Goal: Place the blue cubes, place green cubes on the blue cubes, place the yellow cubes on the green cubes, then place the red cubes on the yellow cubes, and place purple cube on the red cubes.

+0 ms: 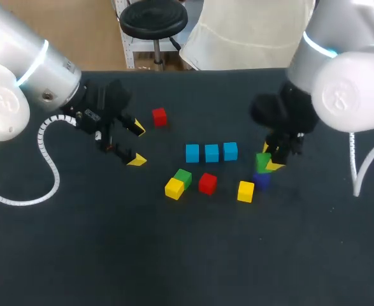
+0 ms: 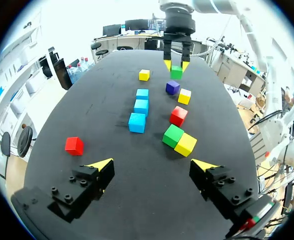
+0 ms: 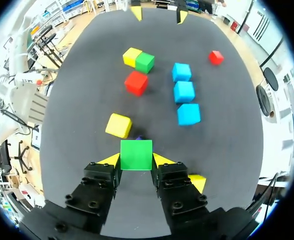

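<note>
Green cube (image 3: pixel 136 154) is clamped between the yellow tips of the right gripper (image 3: pixel 136 160), with the purple cube (image 2: pixel 172 87) just under it. Ahead lie a yellow cube (image 3: pixel 118 125) and three blue cubes (image 3: pixel 184 92) in a row. Left gripper (image 2: pixel 152 165) gapes wide, holding nothing.

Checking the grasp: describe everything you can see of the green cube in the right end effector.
A bright green cube, plain matte faces, crisp edges, possibly painted wood. It sits square between the right end effector's yellow fingertips, which press its opposite sides. The purple cube peeks out beyond it; contact between them can't be told, nor whether it is clear of the table.
</note>
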Action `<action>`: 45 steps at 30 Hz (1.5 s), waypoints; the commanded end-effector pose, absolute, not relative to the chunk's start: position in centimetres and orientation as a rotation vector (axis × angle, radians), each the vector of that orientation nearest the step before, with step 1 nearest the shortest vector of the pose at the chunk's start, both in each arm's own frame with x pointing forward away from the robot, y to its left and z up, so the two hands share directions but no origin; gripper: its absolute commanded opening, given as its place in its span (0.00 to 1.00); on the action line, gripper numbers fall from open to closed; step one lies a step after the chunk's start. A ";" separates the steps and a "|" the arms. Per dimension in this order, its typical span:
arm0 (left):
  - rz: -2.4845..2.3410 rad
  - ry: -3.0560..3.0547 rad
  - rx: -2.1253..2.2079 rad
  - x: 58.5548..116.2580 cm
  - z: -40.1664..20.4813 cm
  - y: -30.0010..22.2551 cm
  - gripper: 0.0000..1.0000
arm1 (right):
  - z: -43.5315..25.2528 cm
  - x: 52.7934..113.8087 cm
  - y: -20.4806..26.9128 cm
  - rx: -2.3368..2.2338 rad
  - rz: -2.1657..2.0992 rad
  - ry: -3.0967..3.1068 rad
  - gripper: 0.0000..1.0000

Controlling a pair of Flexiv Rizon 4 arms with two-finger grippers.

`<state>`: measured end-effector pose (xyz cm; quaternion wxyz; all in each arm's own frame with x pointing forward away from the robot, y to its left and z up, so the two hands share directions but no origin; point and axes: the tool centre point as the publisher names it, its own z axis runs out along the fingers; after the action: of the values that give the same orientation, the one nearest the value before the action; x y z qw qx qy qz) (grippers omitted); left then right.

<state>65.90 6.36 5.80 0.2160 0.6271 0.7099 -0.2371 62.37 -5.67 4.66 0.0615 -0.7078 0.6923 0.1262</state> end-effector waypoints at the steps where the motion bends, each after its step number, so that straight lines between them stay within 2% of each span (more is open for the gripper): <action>1: -0.658 1.962 1.738 65.9 5.7 6.5 1.00 | 4.6 64.1 -4.6 -2.138 0.409 2.089 0.00; 20: -0.658 1.962 1.738 65.9 5.7 6.5 1.00 | 4.7 67.8 0.8 -2.194 0.414 1.973 0.00; 45: -0.658 1.962 1.738 65.9 5.7 6.5 1.00 | 2.8 69.7 2.1 -2.173 0.443 2.005 0.00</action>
<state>65.90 6.36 5.80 0.2160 0.6271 0.7098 -0.2371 69.41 2.15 2.98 0.0763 -0.7244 0.6697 0.1443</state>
